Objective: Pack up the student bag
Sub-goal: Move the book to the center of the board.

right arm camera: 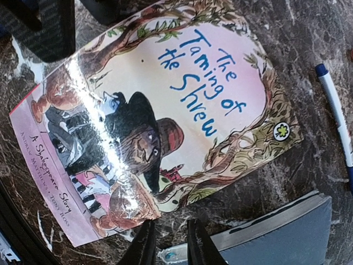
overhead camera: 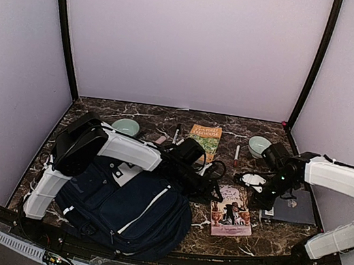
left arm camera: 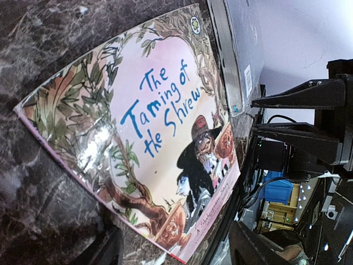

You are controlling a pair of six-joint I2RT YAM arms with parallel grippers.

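Note:
The student bag (overhead camera: 128, 210), navy with white stripes, lies at the near left of the table, and my left arm reaches over it. My left gripper (overhead camera: 213, 186) stands open just left of a picture book, "The Taming of the Shrew" (overhead camera: 232, 210). In the left wrist view the book (left arm camera: 143, 127) lies flat, with its near corner between the wide-spread fingers (left arm camera: 259, 249). My right gripper (overhead camera: 262, 196) hangs over the book's right edge. Its fingertips (right arm camera: 144, 246) stand a narrow gap apart over bare table beside the book (right arm camera: 160, 110), holding nothing.
A dark blue book (overhead camera: 291, 208) lies right of the picture book, close to the right fingers (right arm camera: 287, 237). An orange book (overhead camera: 203, 139), two pale bowls (overhead camera: 126, 126) (overhead camera: 259, 145) and two pens (overhead camera: 176, 132) (overhead camera: 236, 154) sit further back. A blue-capped pen (right arm camera: 336, 118) lies nearby.

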